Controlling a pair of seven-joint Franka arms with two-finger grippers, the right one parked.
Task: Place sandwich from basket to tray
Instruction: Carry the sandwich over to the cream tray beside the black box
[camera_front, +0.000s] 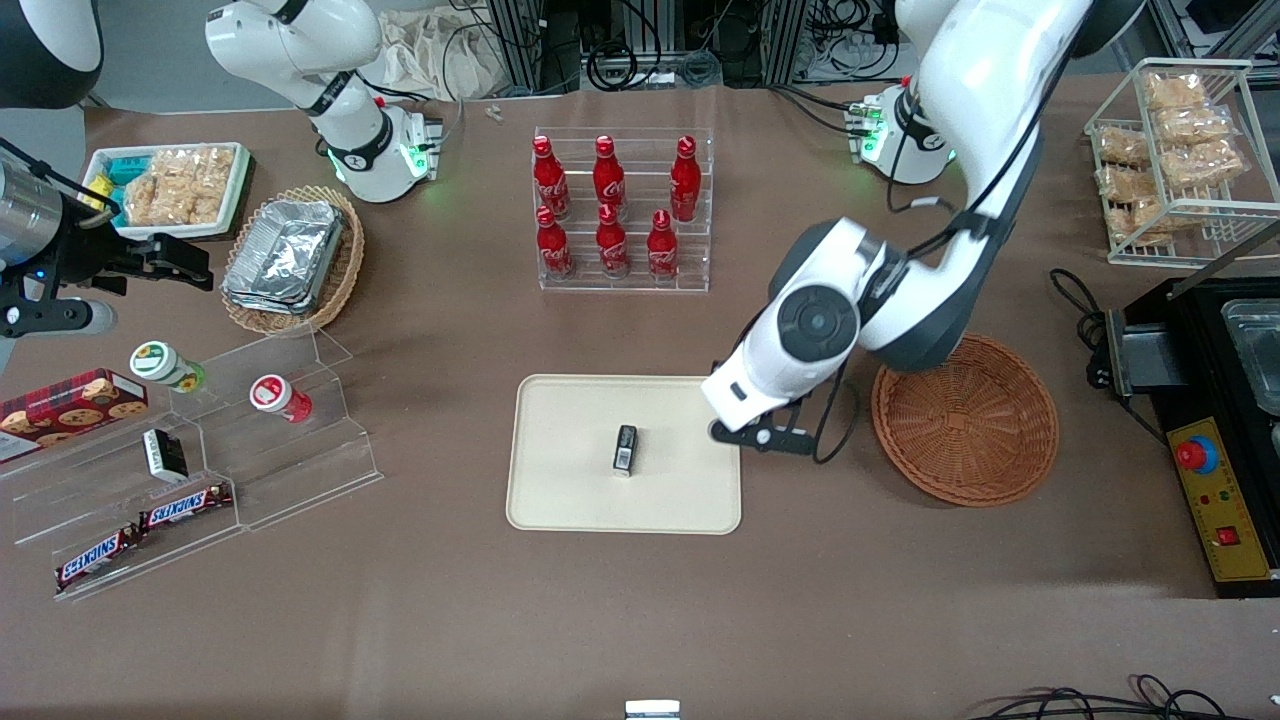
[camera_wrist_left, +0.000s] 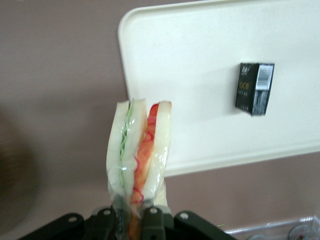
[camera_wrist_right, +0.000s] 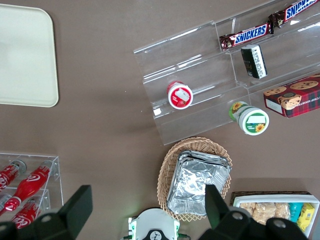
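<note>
The sandwich (camera_wrist_left: 140, 155), a plastic-wrapped wedge of white bread with green and red-orange filling, hangs in the air, and my left gripper (camera_wrist_left: 129, 222) is shut on its upper end. In the front view the gripper (camera_front: 752, 434) hovers over the edge of the cream tray (camera_front: 560, 500) that faces the basket; the arm hides the sandwich there. The reddish-brown wicker basket (camera_front: 965, 420) sits beside the tray toward the working arm's end and holds nothing. Under the sandwich, the tray (camera_wrist_left: 200, 60) shows its rounded corner.
A small black box (camera_front: 625, 449) lies in the middle of the tray, also seen from the wrist as the box (camera_wrist_left: 255, 88). A clear rack of red bottles (camera_front: 620, 210) stands farther from the front camera than the tray. A black control box (camera_front: 1215, 500) sits at the working arm's end.
</note>
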